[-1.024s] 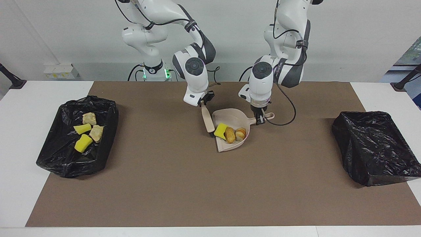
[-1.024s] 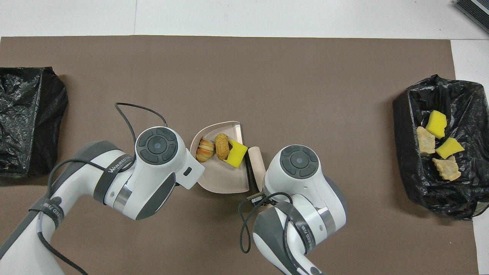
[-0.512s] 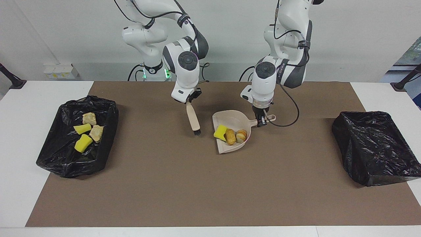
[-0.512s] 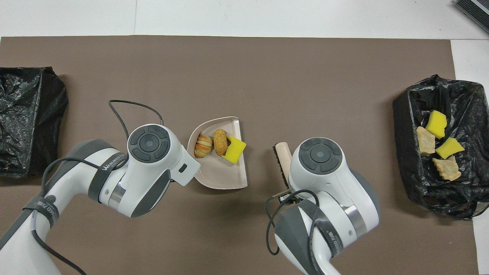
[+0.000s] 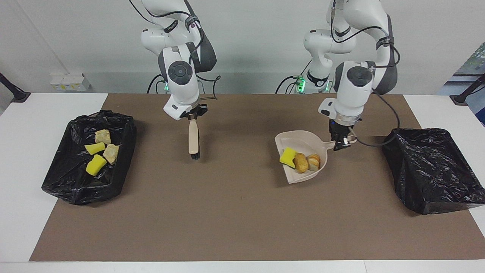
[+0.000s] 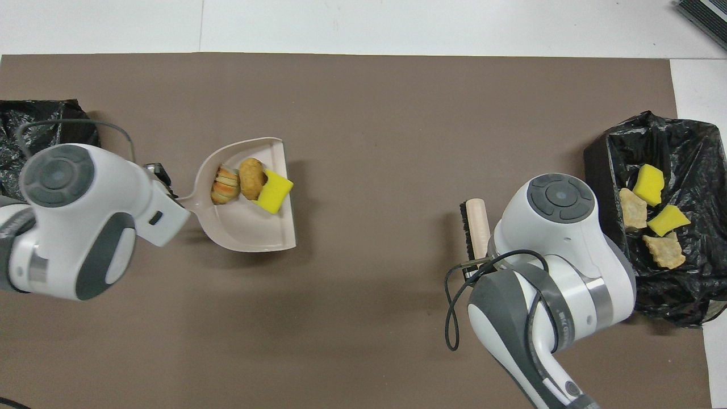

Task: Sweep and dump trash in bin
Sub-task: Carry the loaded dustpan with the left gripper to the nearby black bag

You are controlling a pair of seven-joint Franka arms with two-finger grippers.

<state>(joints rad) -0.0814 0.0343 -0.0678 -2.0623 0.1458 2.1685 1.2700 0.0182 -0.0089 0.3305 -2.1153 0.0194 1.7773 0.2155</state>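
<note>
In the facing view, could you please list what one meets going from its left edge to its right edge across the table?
Bin with trash → brush → dustpan holding three pieces of trash → second bin.

Open brown mat (image 5: 235,212) is lying between brush (image 5: 193,138) and dustpan (image 5: 299,176). Black bins (image 5: 89,159) (image 5: 432,170) are blocking both table ends.

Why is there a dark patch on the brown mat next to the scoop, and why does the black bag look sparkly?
Facing view: the dark patch is the shadow of the dustpan, which the left gripper holds. Overhead view: the same shadow lies beside the dustpan; the crinkled bag of the bin glints where light hits it.
</note>
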